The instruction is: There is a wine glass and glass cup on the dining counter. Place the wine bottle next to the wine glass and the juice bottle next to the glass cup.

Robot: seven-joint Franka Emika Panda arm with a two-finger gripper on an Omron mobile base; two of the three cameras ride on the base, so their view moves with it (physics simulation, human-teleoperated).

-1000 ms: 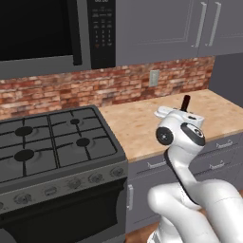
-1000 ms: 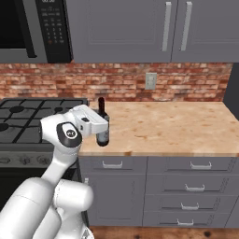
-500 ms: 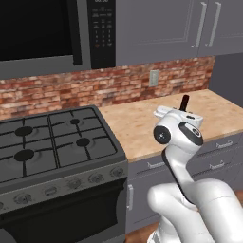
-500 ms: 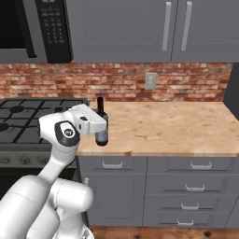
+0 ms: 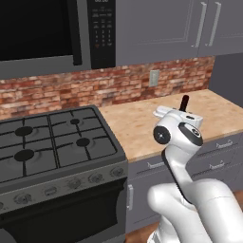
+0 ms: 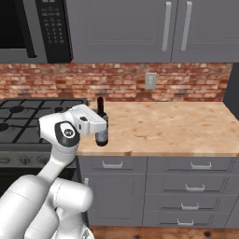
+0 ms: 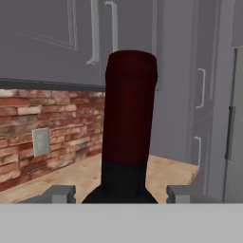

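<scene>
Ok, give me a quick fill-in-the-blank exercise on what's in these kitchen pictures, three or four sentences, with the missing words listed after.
1. The gripper is closed on the wine ____.
2. The bottle stands ____ over the wood-topped counter, beside the stove.
3. Its cap is dark ____.
4. The wall behind the counter is ____, with an outlet set in it.

Missing words: bottle; upright; red; brick

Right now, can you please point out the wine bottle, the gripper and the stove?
wine bottle (image 6: 101, 135): right base view, on its dark body.
gripper (image 7: 114, 193): hand view, midway between the fingertips.
stove (image 5: 52, 142): left base view, on the burner grate.
</scene>
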